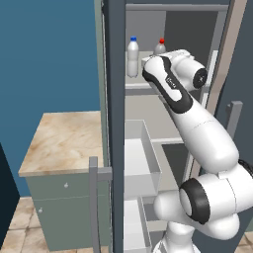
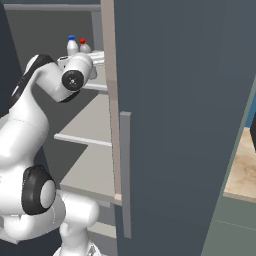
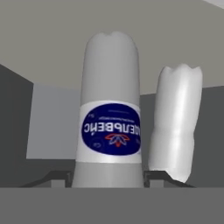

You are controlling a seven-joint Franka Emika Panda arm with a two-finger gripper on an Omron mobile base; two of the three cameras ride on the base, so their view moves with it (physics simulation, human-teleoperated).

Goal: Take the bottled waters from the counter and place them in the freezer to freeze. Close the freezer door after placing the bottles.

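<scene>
Both bottled waters stand on the top white shelf (image 1: pixel 143 86) inside the open freezer (image 1: pixel 148 29). The blue-capped bottle (image 1: pixel 132 57) (image 2: pixel 72 46) stands free on the left. Beside it is the red-capped bottle (image 1: pixel 160 47) (image 2: pixel 84 46), partly hidden by my hand. In the hand view, which is rolled upside down, this bottle (image 3: pixel 109 131) with its dark blue label fills the gap between my fingertips (image 3: pixel 61 177), which press against its sides. My gripper (image 3: pixel 108 177) is shut on it. The other bottle (image 3: pixel 175 127) stands just beyond. The freezer door (image 2: pixel 190 100) stands open at the right.
A second dark door panel (image 1: pixel 116 123) with a bar handle (image 1: pixel 94 197) stands edge-on at the left of the opening. Lower white shelves (image 2: pixel 85 135) and a clear drawer (image 1: pixel 141 163) lie below my arm. A beige-topped cabinet (image 1: pixel 64 138) stands to the left.
</scene>
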